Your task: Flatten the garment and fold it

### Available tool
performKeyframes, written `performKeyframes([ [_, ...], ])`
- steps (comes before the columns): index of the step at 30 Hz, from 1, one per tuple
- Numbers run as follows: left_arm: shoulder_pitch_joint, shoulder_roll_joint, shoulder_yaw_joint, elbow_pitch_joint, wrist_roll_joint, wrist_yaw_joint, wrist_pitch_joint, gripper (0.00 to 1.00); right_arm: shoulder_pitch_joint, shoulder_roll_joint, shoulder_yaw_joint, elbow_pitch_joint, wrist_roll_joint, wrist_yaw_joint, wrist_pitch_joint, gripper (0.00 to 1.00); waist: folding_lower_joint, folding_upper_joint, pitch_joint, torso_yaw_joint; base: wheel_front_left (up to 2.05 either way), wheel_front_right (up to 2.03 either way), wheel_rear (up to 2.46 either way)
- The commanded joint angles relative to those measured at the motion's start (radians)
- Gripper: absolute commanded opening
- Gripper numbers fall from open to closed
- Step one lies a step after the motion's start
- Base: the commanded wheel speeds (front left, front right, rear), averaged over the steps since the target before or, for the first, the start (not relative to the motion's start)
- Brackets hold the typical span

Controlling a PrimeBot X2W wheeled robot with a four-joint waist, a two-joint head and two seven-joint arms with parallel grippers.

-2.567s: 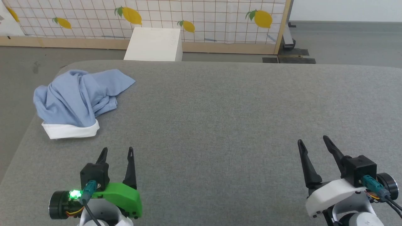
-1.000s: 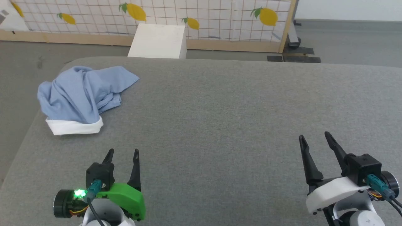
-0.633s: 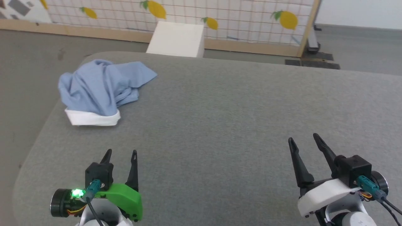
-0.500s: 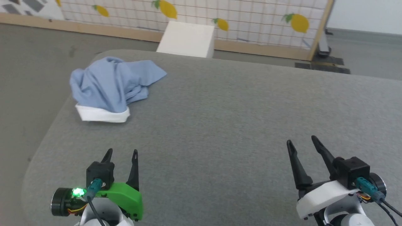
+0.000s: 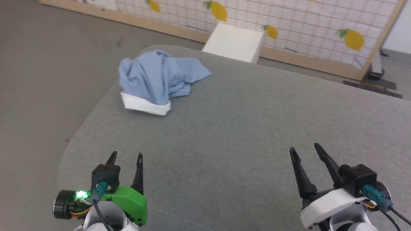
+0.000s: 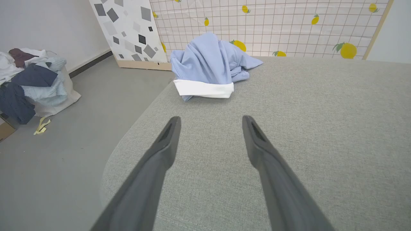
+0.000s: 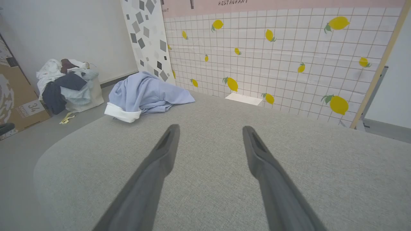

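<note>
At the far left corner of the table (image 5: 244, 128) the garment (image 5: 160, 78) lies bunched. The head has turned toward it; the heap has not moved. Left gripper (image 5: 126, 154) and right gripper (image 5: 304, 148) hang well short, jaws wide, empty; reaching comes next.

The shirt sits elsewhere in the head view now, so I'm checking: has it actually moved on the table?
No. The garment lies in the same heap at the far left corner of the table, white band toward the robot; the camera turned.
</note>
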Motion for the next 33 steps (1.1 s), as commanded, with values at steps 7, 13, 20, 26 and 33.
performKeyframes([
  [7,-0.016,0.004,-0.016,0.005,-0.006,0.011,-0.017,1.0,0.01,0.002,0.002,-0.012,0.01,-0.002,0.003,1.0,0.0,0.0,0.004,0.067,0.0,0.0,0.0],
  [13,-0.02,0.004,-0.02,0.009,-0.009,0.018,-0.02,1.0,0.011,0.002,0.002,-0.013,0.013,-0.002,0.003,1.0,0.0,0.0,0.006,0.08,0.0,0.0,0.0],
  [20,-0.022,0.006,-0.025,0.006,-0.013,0.023,-0.027,1.0,0.015,0.002,-0.001,-0.015,0.018,-0.002,0.004,1.0,0.0,0.0,0.006,0.086,0.0,0.0,0.0],
  [26,-0.023,0.008,-0.027,0.002,-0.018,0.028,-0.029,1.0,0.017,0.002,-0.002,-0.022,0.016,-0.002,0.007,1.0,0.0,0.0,0.013,0.087,0.0,0.0,0.0],
  [33,-0.037,0.014,-0.015,-0.01,-0.035,0.033,-0.028,1.0,-0.001,0.002,-0.007,-0.06,-0.01,-0.002,0.026,1.0,0.0,0.0,0.08,0.063,0.0,0.0,0.0],
])
